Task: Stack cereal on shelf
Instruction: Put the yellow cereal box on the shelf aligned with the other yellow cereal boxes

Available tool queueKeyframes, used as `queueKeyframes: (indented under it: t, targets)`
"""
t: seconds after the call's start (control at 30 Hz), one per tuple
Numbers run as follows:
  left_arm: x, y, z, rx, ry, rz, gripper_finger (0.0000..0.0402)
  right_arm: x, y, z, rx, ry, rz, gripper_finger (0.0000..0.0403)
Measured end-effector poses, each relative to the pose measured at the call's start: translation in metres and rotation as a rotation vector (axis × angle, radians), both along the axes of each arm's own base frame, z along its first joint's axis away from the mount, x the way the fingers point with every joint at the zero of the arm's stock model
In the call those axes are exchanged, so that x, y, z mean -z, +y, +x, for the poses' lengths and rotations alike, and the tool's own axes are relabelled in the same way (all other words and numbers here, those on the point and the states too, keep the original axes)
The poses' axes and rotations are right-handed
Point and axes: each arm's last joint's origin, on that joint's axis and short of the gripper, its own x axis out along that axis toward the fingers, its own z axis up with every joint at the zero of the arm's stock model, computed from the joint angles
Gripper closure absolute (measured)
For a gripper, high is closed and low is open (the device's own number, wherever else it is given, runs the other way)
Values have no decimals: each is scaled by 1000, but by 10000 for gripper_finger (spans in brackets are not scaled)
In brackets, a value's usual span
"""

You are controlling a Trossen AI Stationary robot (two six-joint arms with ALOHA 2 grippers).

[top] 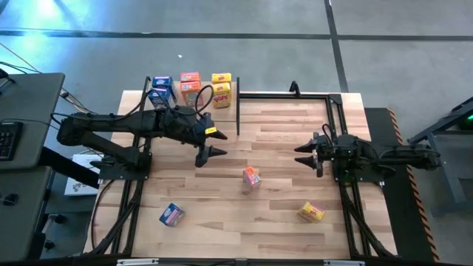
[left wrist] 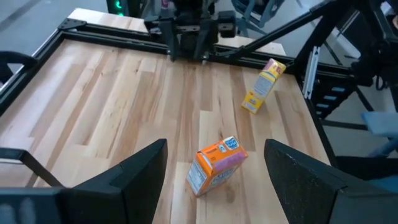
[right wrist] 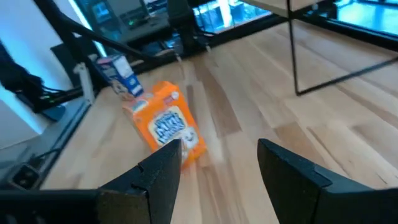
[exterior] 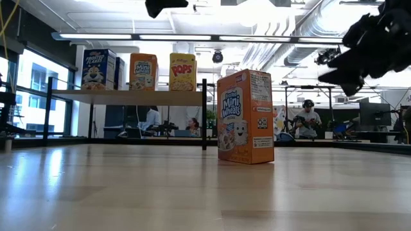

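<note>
Closest thing to the low camera is the orange Mini-Wheats box, standing upright on the planked tabletop, a small printed cardboard brick with sharp corners.

Your left gripper hangs above the table just short of that box, its two dark fingers spread wide with nothing between them. In its wrist view the orange box sits on the wood right in the gap ahead of the fingers, not touched by either.

Your right gripper is moving over the right side of the table, pointing toward the middle. Its fingers are apart too, and they hold nothing. Its wrist view shows the same orange box out front and the loose blue box further back, near the black frame.

Around them, you've got a yellow box tilted near the right frame rail, and the blue box lying near the left rail, both well apart from the orange one. So three loose boxes on the table, one per colour.

The shelf is the light-wood board on thin black posts at the far-left edge. From above I count six boxes on it: two blue, two orange, two yellow. A black post stands between the shelf end and the orange box in the low view. Nothing sits between the left gripper and the box.
</note>
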Motion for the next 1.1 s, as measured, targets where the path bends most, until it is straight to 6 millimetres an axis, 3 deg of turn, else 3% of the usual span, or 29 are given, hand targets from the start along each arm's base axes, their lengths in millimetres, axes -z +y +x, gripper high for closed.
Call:
queueKeyframes:
  t: [0.17, 0.33, 0.63, 0.8, 1.1]
  targets:
    - [0, 0, 0, -13, 2, -21, 142, -27, 0, -1, -13, -19, -1, 198]
    - [0, 0, 0, -13, 1, -20, 142, -66, 1, -3, -26, -55, -46, 198]
    - [0, 0, 0, -17, 1, -18, 142, -126, 1, -11, 6, 204, 31, 198]
    - [0, 1, 0, -22, 1, -12, 142, -142, 0, -4, 43, 377, 127, 198]
    - [0, 4, 0, -74, 2, 141, 142, -149, 3, 16, 89, 702, 353, 198]
